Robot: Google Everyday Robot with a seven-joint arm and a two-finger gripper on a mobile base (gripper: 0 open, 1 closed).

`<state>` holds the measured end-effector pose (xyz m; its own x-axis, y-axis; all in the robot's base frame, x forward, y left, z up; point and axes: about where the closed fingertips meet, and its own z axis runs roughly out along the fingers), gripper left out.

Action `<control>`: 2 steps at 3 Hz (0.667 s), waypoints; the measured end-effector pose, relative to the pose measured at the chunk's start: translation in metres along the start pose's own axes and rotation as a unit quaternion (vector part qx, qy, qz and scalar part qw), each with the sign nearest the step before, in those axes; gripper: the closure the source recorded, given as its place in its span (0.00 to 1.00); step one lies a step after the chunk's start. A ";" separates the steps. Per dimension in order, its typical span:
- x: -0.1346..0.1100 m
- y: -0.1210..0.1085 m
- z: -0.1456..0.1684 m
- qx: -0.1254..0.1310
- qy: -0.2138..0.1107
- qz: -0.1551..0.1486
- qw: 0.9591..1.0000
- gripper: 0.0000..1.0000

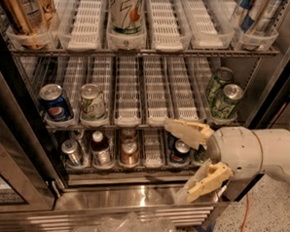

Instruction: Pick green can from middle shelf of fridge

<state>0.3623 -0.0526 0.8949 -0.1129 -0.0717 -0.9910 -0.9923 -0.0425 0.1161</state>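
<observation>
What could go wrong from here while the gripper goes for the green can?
1. The open gripper sits lower than the green can and to its left. While rising, it could catch the front edge of the middle shelf.
2. A second green can stands right behind the first, so a push may knock both over.
3. The fridge wall is close on the right, which likely leaves little room for a finger.
</observation>
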 end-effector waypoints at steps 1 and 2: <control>0.002 -0.007 0.010 0.036 -0.018 -0.010 0.999 0.00; 0.008 -0.017 0.027 0.113 -0.065 -0.021 0.991 0.00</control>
<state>0.3769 -0.0251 0.8831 -0.0615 0.0543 -0.9966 -0.9808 0.1820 0.0704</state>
